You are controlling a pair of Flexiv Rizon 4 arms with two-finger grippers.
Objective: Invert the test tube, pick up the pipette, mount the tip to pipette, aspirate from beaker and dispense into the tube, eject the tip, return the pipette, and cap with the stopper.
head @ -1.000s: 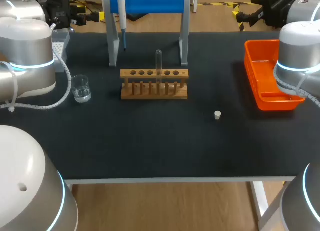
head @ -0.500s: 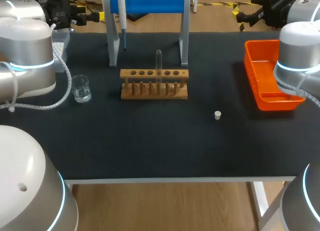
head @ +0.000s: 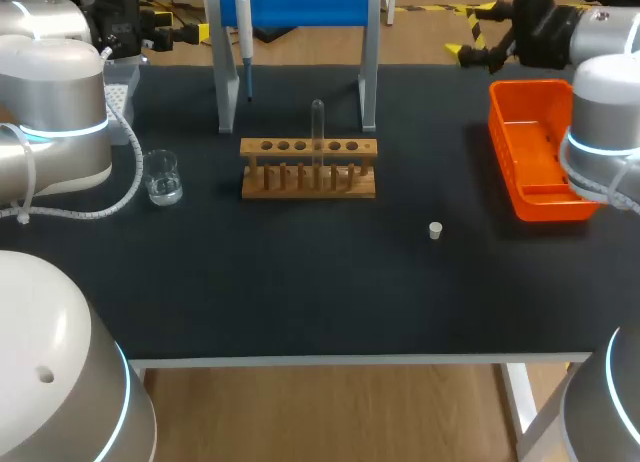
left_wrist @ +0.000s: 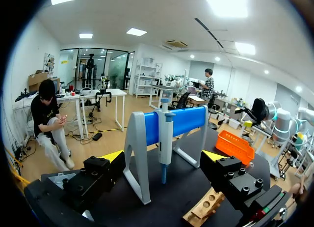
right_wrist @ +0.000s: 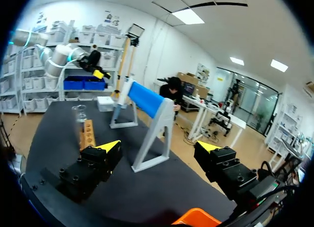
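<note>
Black desk (head: 300, 292), wide, with two arms at its far corners.

Left arm (head: 55, 112) comes in at the desk's left side. Its hand (left_wrist: 163, 157) is held over the far left corner with the fingers spread wide and nothing in them. It looks along the desk at the stand.

Right arm (head: 605, 112) comes in at the right, above the tray. Its hand (right_wrist: 158, 147) is up past the far right edge. The yellow tips stand well apart and grip nothing.

Stand (head: 300, 2) at far centre: a blue crossbar on two grey legs.

Orange tray (head: 530, 172) is at the right edge, near the right arm.

Wooden rack (head: 308, 169) stands just in front of the stand, with a row of holes along its top.

Beaker (head: 161, 176) is glass, with a little clear liquid in it. It sits on the desk left of the rack, close to the left arm.

Pipette (head: 242, 32) hangs upright from the left end of the crossbar, point down and clear of the desk.

Test tube (head: 318, 122) stands upright in the rack, just right of the rack's middle. Its top end looks rounded.

Stopper (head: 435, 230) is small and pale. It sits alone on the desk between rack and tray, nearer the front and well apart from both.
</note>
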